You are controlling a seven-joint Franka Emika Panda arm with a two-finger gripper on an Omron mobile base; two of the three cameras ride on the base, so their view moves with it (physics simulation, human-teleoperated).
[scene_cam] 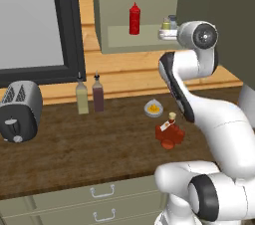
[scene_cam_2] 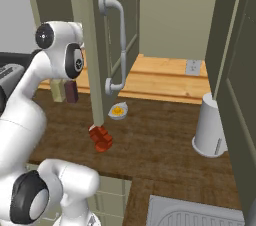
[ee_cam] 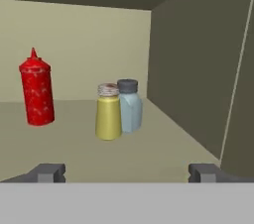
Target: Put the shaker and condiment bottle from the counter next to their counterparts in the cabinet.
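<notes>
Small yellow-olive cylindrical shaker with pale metallic cap (ee_cam: 108, 112) stands upright on the pale flat shelf (ee_cam: 149, 151) of the grey-olive wall cupboard (scene_cam: 112, 0), touching or just beside the small blue-grey shaker with grey cap (ee_cam: 130, 105); that half looks done. Gripper (ee_cam: 127, 172) is up at the shelf front, fingers spread wide, holding nothing. The squat ridged red bottle with tan cork stopper (scene_cam: 170, 132) is on the dark wood-grain bench (scene_cam: 74, 149), lying on its side, long axis horizontal, well below the gripper and nearer the base. Next move, by my read: back out of the cupboard, drop straight down, grasp from above or the side. Its target, the tall slim red squeeze bottle with pointed nozzle (ee_cam: 36, 89), stands to the left on the shelf, apart from the shakers.
</notes>
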